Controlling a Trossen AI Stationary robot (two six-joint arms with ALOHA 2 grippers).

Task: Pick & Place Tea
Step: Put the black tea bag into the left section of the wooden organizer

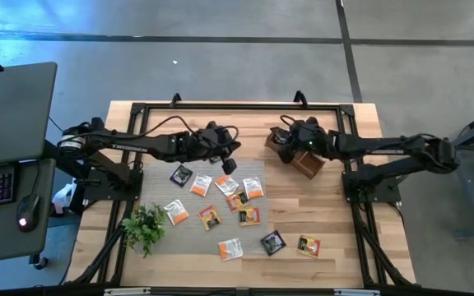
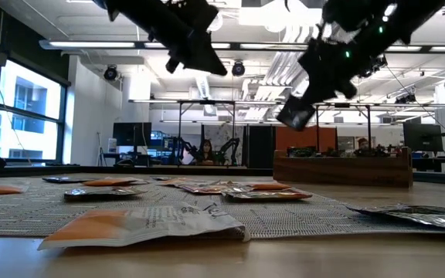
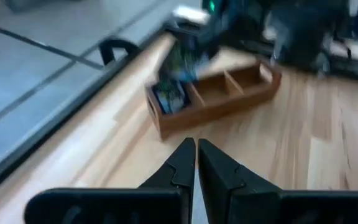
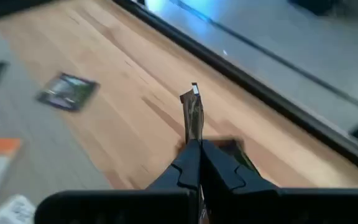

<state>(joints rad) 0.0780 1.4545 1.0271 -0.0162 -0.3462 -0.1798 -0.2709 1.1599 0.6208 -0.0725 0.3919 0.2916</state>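
Note:
Several small tea sachets, orange-and-white (image 1: 201, 185) and black (image 1: 181, 174), lie flat on a grey woven mat (image 1: 220, 234) in the middle of the table. Two more (image 1: 272, 242) (image 1: 309, 245) lie on the bare wood near the front. A wooden box (image 1: 307, 163) with compartments stands at the far right; a dark sachet (image 3: 169, 96) stands in its end compartment. My right gripper (image 1: 285, 152) hangs at the box, shut on a dark sachet (image 4: 193, 115). My left gripper (image 1: 229, 164) hovers shut over the mat's far edge, with nothing between its fingers (image 3: 182, 165). My right gripper pinches a dark tea sachet by one edge (image 4: 194, 138) between its two fingers. The sachet shows edge-on and sticks out past the fingertips. It is lifted clear of the table, above the wooden box.
A green plant sprig (image 1: 144, 228) lies at the mat's near left corner. A black frame rail (image 1: 237, 105) runs along the table's far edge. Bare wood lies right of the mat, near the front. A desk with keyboard and mouse (image 1: 25, 210) stands left of the table.

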